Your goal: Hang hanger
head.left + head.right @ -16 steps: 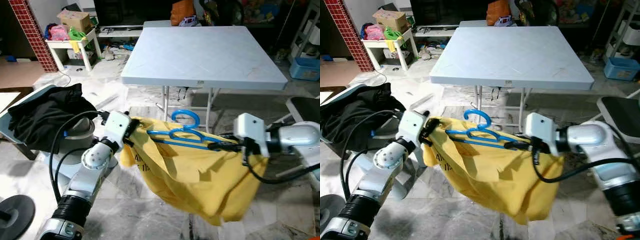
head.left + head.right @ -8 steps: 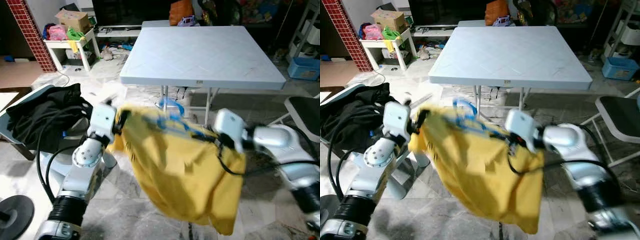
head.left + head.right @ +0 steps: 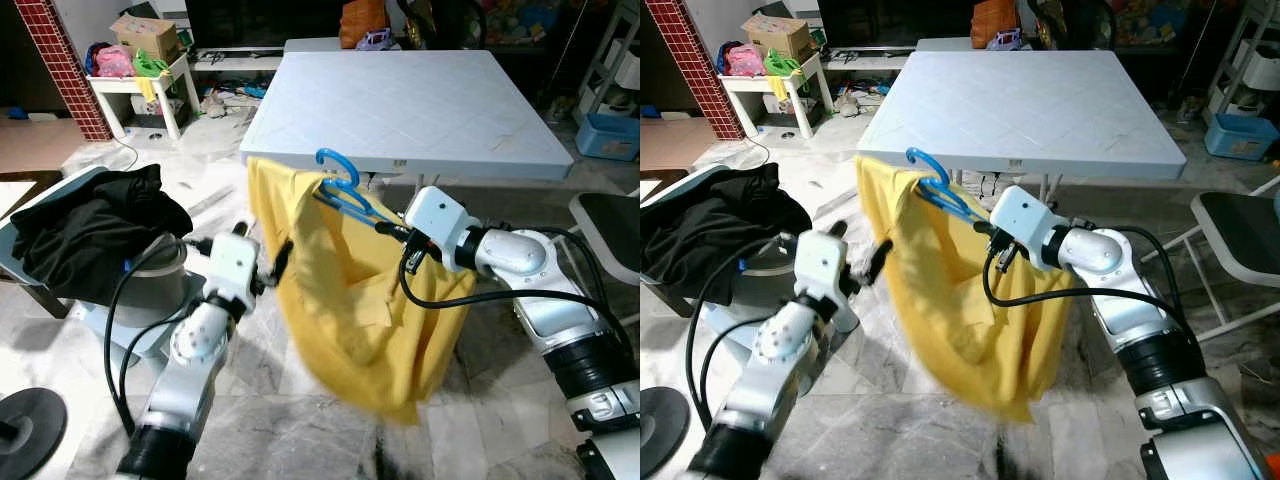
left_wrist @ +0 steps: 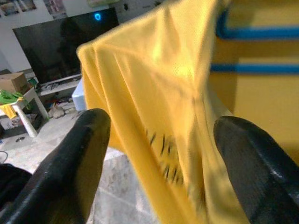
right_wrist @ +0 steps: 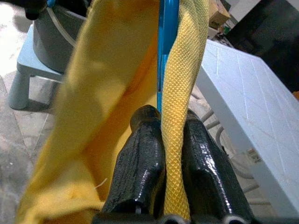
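I see the right gripper [image 5: 161, 135] clamped on the blue hanger [image 3: 343, 192] and a fold of the yellow shirt [image 3: 350, 290]; both run up between its fingers [image 5: 140, 163]. The shirt hangs from the hanger, draping below the gripper, just in front of the white folding table [image 3: 420, 100]. The left gripper [image 4: 159, 140] has its fingers [image 4: 79, 158] spread wide, apart from the cloth just ahead. Black clothes [image 3: 90, 220] lie heaped beyond the left arm.
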You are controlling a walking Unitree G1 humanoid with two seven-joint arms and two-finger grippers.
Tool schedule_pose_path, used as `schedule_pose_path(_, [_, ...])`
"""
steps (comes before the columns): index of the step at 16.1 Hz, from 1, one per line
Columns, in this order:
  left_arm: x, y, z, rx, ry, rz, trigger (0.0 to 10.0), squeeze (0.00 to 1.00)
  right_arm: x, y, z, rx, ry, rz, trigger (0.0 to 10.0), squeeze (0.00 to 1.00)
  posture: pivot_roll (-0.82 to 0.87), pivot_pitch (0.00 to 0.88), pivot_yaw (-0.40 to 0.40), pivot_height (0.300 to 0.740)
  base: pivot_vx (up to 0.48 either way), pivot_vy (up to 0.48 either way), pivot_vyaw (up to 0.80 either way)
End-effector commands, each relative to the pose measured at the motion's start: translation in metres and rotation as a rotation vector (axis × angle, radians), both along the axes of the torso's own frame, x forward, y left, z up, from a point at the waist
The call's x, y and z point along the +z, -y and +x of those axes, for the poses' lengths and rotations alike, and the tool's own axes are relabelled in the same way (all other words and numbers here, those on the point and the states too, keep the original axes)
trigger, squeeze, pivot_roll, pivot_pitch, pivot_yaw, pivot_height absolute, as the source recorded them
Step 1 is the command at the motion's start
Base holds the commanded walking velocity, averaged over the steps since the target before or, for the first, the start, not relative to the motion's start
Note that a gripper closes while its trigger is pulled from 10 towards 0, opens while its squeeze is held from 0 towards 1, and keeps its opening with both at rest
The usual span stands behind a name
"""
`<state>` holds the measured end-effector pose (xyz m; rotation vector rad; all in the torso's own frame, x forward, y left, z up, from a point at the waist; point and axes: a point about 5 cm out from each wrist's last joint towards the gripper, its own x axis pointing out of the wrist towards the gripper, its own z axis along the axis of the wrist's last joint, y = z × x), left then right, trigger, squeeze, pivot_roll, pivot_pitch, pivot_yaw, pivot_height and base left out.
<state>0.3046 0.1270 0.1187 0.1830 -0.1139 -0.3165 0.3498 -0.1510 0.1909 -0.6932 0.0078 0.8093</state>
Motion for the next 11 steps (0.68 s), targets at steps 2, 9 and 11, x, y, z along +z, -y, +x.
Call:
schedule_pose_path(2, [0.003, -0.003, -0.004, 0.001, 0.034, 0.057, 10.0, 1.0, 0.015, 0.006, 0.001, 0.056, 0.044, -0.033, 10.0, 0.0, -0.01, 0.0, 0.021, 0.74, 0.0, 0.0, 0.0])
schedule_pose_path(9, [0.0, -0.063, -0.012, 0.131, 0.059, 0.295, 10.0, 1.0, 0.024, 0.055, -0.02, 0.2, -0.09, -0.108, 10.0, 0.0, 0.0, 0.0, 0.023, 0.74, 0.0, 0.0, 0.0])
schedule_pose_path(11, [-0.001, -0.075, -0.011, 0.163, 0.04, 0.302, 10.0, 1.0, 0.035, 0.07, -0.024, 0.223, -0.13, -0.093, 10.0, 0.0, -0.01, 0.0, 0.021, 0.74, 0.0, 0.0, 0.0])
